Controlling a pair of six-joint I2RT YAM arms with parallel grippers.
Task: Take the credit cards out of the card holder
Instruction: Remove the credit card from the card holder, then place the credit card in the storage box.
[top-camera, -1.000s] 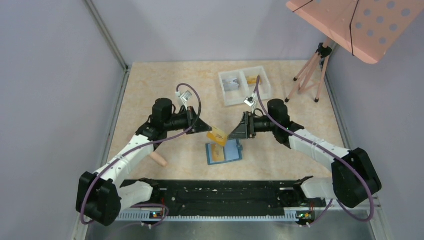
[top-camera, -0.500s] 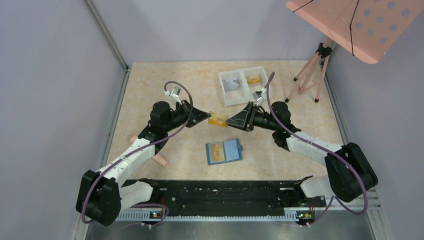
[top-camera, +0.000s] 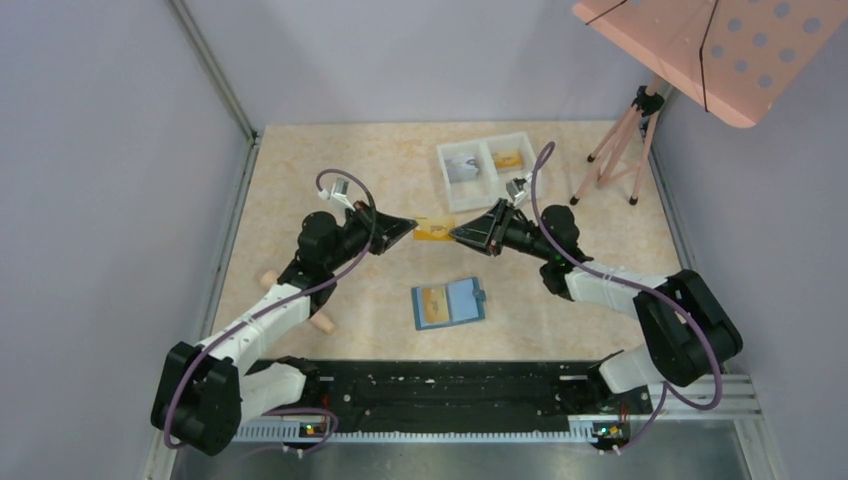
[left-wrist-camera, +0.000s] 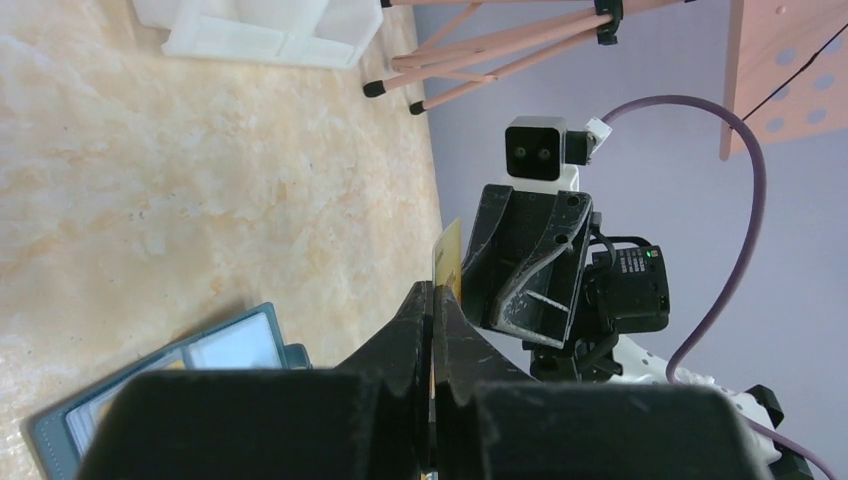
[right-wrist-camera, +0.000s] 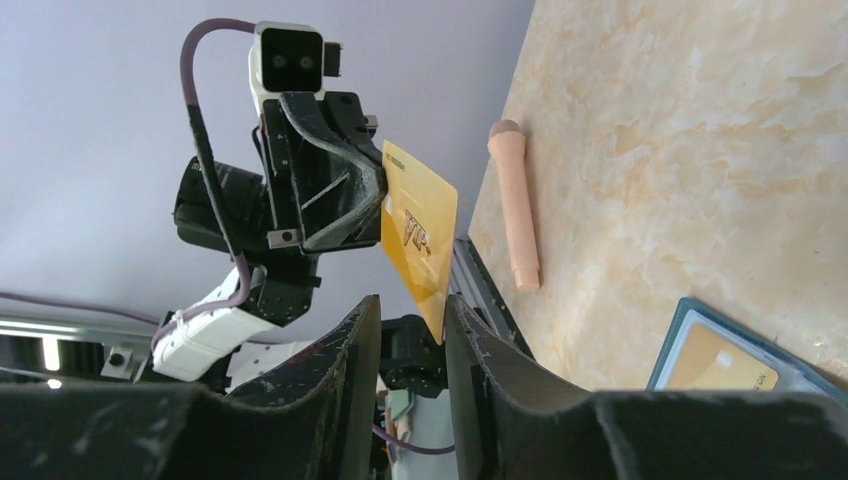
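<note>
An orange-gold credit card (top-camera: 434, 230) hangs in the air between the two arms, above the table. My left gripper (top-camera: 412, 228) is shut on its left end; in the left wrist view the card (left-wrist-camera: 449, 255) sticks up edge-on from the pinched fingertips (left-wrist-camera: 433, 290). My right gripper (top-camera: 453, 233) faces it, jaws apart, with the card's corner (right-wrist-camera: 418, 232) reaching between them (right-wrist-camera: 410, 300) close to one finger. The teal card holder (top-camera: 449, 302) lies open on the table, another orange card (top-camera: 433, 304) in its left pocket.
A white two-compartment tray (top-camera: 495, 203) stands at the back, an orange card (top-camera: 507, 158) in its right half. A pink peg (top-camera: 318, 320) lies near the left arm. A pink tripod (top-camera: 620, 140) with a perforated board (top-camera: 700, 50) stands at the back right.
Both grippers have risen and moved away from the card holder toward the back, carrying the card. The right gripper's jaws have narrowed around the card's free end.
</note>
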